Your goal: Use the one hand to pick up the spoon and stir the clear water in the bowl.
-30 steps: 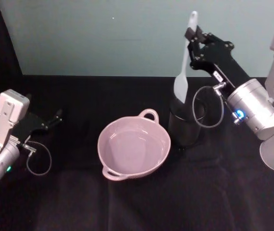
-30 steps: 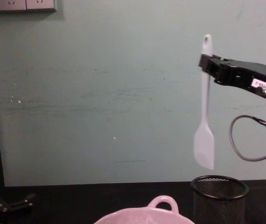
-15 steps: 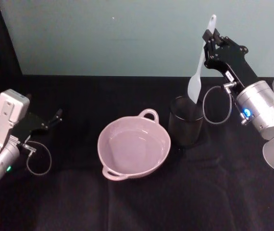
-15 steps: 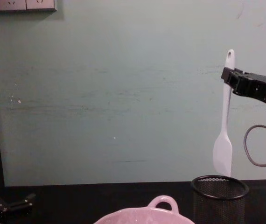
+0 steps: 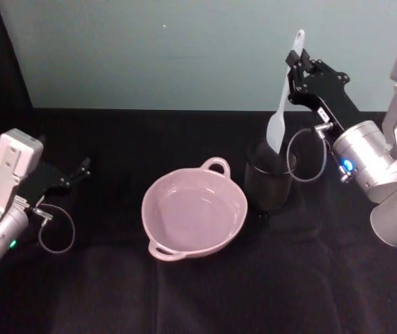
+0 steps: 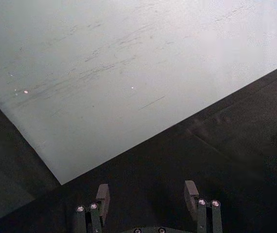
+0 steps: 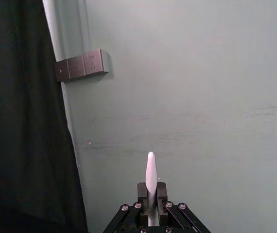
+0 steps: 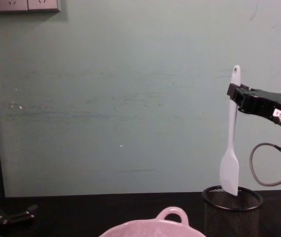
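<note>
My right gripper (image 5: 294, 66) is shut on the upper handle of the white spoon (image 5: 281, 111), which hangs upright with its paddle head down. The head's tip sits just inside the rim of the black mesh cup (image 5: 268, 184). From the chest, the spoon (image 8: 230, 143) hangs from the gripper (image 8: 234, 94) above the cup (image 8: 231, 212). In the right wrist view the handle end (image 7: 150, 172) sticks up between the fingers. The pink bowl (image 5: 240, 203) holding clear water stands left of the cup; its loop handle (image 8: 172, 215) shows from the chest. My left gripper (image 5: 80, 170) rests open at the far left.
Black cloth (image 5: 254, 278) covers the table and a pale green wall (image 8: 106, 98) stands close behind it. A grey cable (image 5: 303, 160) loops from my right wrist beside the cup. The left gripper's fingers (image 6: 102, 194) hover over bare cloth.
The right gripper carried the spoon to the right and down over the second. The paddle head, earlier clear above the mesh cup, now dips to its rim. The left arm stayed still.
</note>
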You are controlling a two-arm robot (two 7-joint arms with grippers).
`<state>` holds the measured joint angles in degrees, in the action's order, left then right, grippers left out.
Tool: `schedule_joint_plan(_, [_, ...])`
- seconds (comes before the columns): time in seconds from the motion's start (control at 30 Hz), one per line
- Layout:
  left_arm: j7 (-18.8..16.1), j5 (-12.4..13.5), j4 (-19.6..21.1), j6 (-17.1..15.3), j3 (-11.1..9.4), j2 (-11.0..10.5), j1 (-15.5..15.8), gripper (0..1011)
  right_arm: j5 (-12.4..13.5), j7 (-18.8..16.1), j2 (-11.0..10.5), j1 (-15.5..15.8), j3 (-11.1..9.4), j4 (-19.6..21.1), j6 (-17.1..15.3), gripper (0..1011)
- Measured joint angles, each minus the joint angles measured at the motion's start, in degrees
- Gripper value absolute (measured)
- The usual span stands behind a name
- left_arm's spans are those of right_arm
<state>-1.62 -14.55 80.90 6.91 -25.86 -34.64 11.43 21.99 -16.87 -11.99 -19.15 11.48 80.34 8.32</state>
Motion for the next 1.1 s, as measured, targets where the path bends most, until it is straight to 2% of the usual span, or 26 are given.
schedule_joint_plan(0.2, [0.00,0.00,0.00,0.00,0.00,0.00,0.00,1011,-0.65,-0.02,0.56,0.30,-0.04,-1.02,0.46,110])
schedule_joint_plan(0.53, [0.00,0.00,0.00,0.00,0.00,0.00,0.00,1011,-0.21,-0.01,1.44,1.65,-0.65,-2.90,0.57,110])
schedule_joint_plan(0.73, [0.00,0.00,0.00,0.00,0.00,0.00,0.00,1011,1.20,-0.01,2.23,2.59,-1.61,-4.74,0.83,110])
schedule_joint_plan(1.1, [0.00,0.00,0.00,0.00,0.00,0.00,0.00,1011,5.48,-1.10,3.40,3.56,-3.58,-6.95,0.59,110])
